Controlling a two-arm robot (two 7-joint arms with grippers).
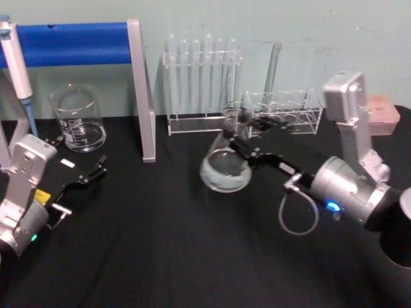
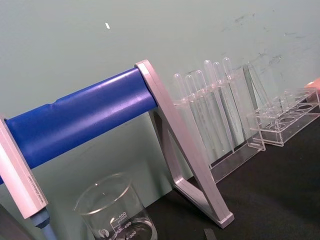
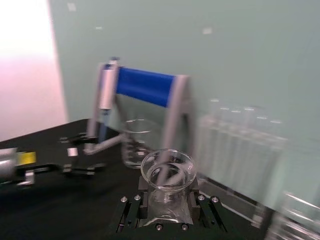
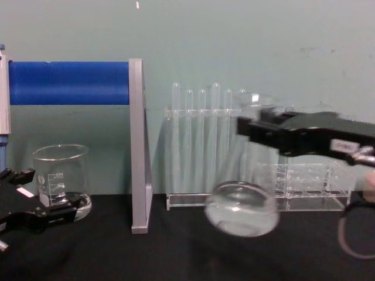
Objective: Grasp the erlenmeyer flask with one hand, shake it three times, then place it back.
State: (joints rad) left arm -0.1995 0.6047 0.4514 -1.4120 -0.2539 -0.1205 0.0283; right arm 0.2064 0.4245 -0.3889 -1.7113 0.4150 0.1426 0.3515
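Left gripper (image 1: 85,177) is idling low at the near left of the black table (image 1: 160,256), fingers spread and empty, just short of the glass beaker (image 1: 78,120). Mid-table, the right gripper (image 1: 243,133) is clamping the neck of the erlenmeyer flask (image 1: 225,172), which is hanging tilted, seemingly lifted, in front of the test tube rack (image 1: 202,77). Grasp looks done; shaking is probably happening, count unknowable, and the put-back is remaining.

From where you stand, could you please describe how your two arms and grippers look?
The right gripper is black, on a silver cylindrical wrist with a blue light, a grey cable loop and a silver box. The left gripper is black too, with a white label; its silver wrist has a yellow sticker.
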